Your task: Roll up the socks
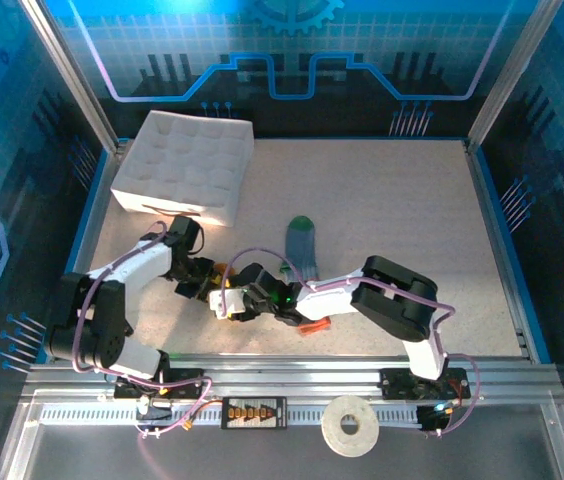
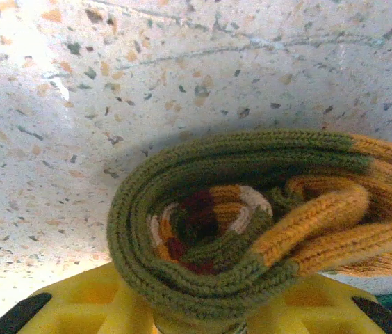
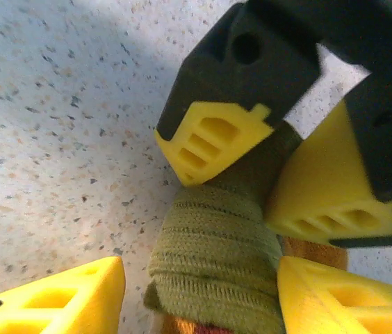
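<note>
We see the olive sock (image 2: 251, 149) wound into a tight coil, with olive ribs on the outside, mustard knit running off to one side and orange, cream and dark red stripes spiralling at its core. It sits near the middle of the tabletop (image 1: 392, 200), a little toward the near edge and the left edge, where the two arms meet. The left tool (image 3: 251, 174) is clamped on this roll, its two yellow fingers pressing in from opposite sides. The right tool (image 3: 203, 296) straddles the same roll with its jaws apart. One of its yellow fingertips (image 3: 349, 292) lies against the knit, and the other stands just beside it with a sliver of speckled surface between. The blue-grey sock (image 1: 302, 252) lies flat just beyond the right arm, near the centre of the tabletop, with its green toe (image 1: 302, 222) pointing at the far edge and its lower part running under that arm. A scrap of orange (image 1: 314, 326) shows on the near side of the arm, and we cannot tell whether it is that sock's cuff. A white dimpled foam block (image 1: 187, 165) rests in the far left corner.
</note>
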